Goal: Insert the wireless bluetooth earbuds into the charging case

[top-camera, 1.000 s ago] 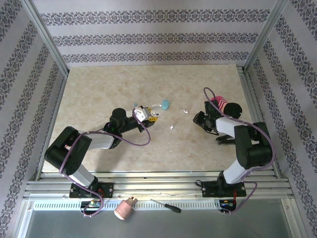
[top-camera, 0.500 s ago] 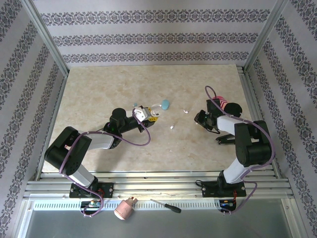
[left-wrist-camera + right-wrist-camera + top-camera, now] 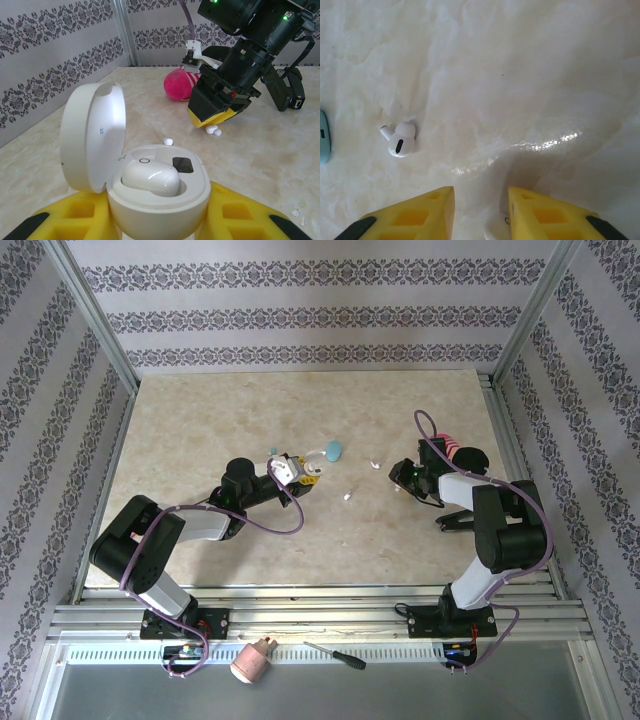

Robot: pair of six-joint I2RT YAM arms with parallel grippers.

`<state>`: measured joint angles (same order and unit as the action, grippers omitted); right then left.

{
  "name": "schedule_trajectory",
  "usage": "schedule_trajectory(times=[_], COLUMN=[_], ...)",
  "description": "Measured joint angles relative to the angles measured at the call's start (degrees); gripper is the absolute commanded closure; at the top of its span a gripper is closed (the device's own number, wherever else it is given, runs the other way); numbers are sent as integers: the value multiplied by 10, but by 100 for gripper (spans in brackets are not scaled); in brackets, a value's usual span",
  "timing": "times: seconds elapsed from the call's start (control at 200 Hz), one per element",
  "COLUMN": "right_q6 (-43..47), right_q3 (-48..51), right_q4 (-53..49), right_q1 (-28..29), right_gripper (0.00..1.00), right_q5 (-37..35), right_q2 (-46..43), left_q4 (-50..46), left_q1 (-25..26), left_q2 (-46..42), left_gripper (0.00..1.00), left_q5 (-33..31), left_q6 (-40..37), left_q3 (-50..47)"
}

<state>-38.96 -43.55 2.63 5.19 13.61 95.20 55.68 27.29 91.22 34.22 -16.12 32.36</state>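
Note:
My left gripper [image 3: 159, 216] is shut on the open white charging case [image 3: 165, 200], its lid [image 3: 92, 137] tipped back. One white earbud [image 3: 150, 177] sits in the case. Ahead of it on the table lie two loose earbuds, one close [image 3: 168, 141] and one [image 3: 214, 130] just under my right gripper [image 3: 212, 117]. In the right wrist view my right gripper [image 3: 481, 192] is open and low over the table, with a white earbud [image 3: 496, 230] lying between its fingers against the right one [image 3: 545, 212]. Another earbud [image 3: 400, 140] lies ahead to the left. From above, the left gripper [image 3: 300, 472] faces the right gripper [image 3: 403, 476].
A pale blue case [image 3: 333, 450] lies beyond the left gripper, its edge at the left of the right wrist view [image 3: 322, 137]. A pink striped toy [image 3: 445, 448] lies behind the right arm. Small white earbuds [image 3: 373, 464] [image 3: 348, 496] lie on the marble tabletop [image 3: 200, 420].
My right gripper has shifted a little left and away from me, toward the earbud beside the blue case. The left arm and the case have not moved.

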Motion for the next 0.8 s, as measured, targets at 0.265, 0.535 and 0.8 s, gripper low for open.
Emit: schedule_trajectory(times=[0.265, 0.535, 0.8], right_q6=[27, 49, 61], right_q3=[0, 0, 0], right_q4=[-17, -24, -34], right_q1=[-6, -6, -6], right_gripper=[62, 65, 69], right_q5=[11, 37, 64], right_q2=[0, 0, 0], left_q4=[0, 0, 0], left_q1=[0, 0, 0], left_q2=[0, 0, 0], left_gripper=[77, 77, 77], left_q5=[0, 0, 0], left_q6=[0, 0, 0], left_q3=[0, 0, 0])
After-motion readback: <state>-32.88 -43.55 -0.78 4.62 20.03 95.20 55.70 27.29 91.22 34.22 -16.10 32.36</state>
